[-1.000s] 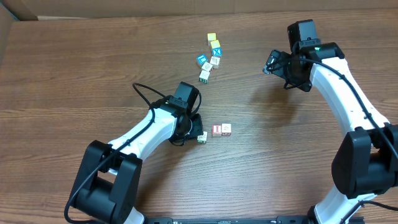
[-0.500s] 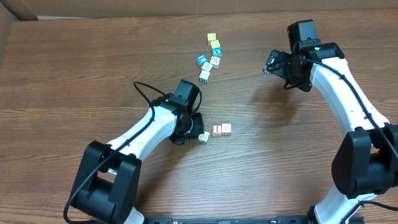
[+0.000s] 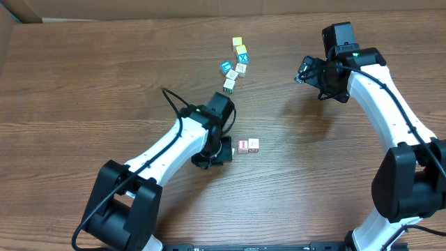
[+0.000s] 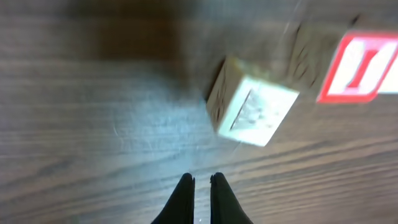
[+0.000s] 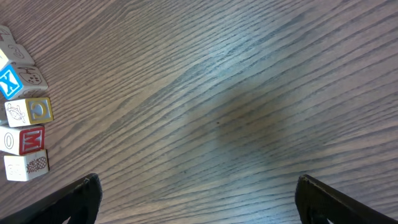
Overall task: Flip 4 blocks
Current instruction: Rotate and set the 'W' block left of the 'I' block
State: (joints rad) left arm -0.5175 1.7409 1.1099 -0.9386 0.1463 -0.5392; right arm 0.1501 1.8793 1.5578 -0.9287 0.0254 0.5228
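1. Your left gripper (image 4: 200, 186) is pinched shut on nothing. Only its dark tips show at the bottom of the wrist view.
2. A pale block (image 4: 252, 106) sits askew just beyond those tips, apart from them, and blur hides its markings.
3. Beside it, a red-bordered block (image 4: 360, 65) is cut off by the frame's right edge.
4. From overhead, the left gripper covers the pale block.
5. Your right gripper (image 5: 199, 202) stands wide open and empty over bare table (image 5: 236, 112).
6. A cluster (image 3: 235, 64) of cubes lies farther up, with faces too small to read.
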